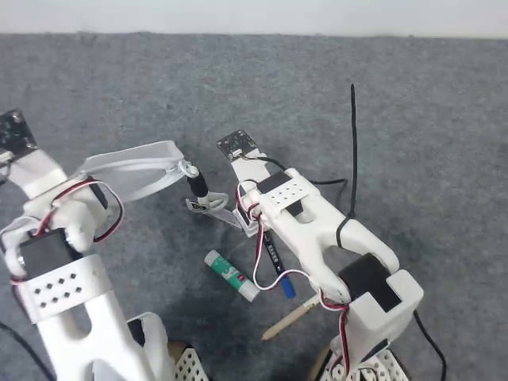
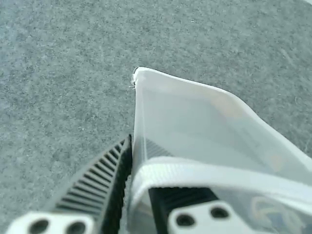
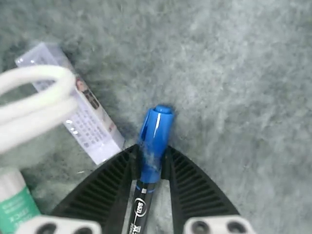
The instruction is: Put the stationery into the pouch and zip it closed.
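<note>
**Pouch Held Up, Marker Gripped**

The translucent white zip pouch [image 1: 135,173] is held up over the grey carpeted counter [image 1: 413,119], its edge clenched in the left tool [image 2: 134,146]. Near it, the right tool [image 3: 150,153] is clamped on a blue-capped black marker [image 3: 155,124]. A green-and-white glue stick [image 1: 232,275] and a wooden pencil [image 1: 290,317] lie on the counter close by.

surface: grey felt-like mat [image 1: 413,119] spread across the whole table, its fibres coarse and mottled up close | back edge: pale strip of wall [image 1: 254,16] along the top of the high view, meeting the mat in a straight line | cable: thin black cable [image 1: 353,135] standing upright over the mat
</note>
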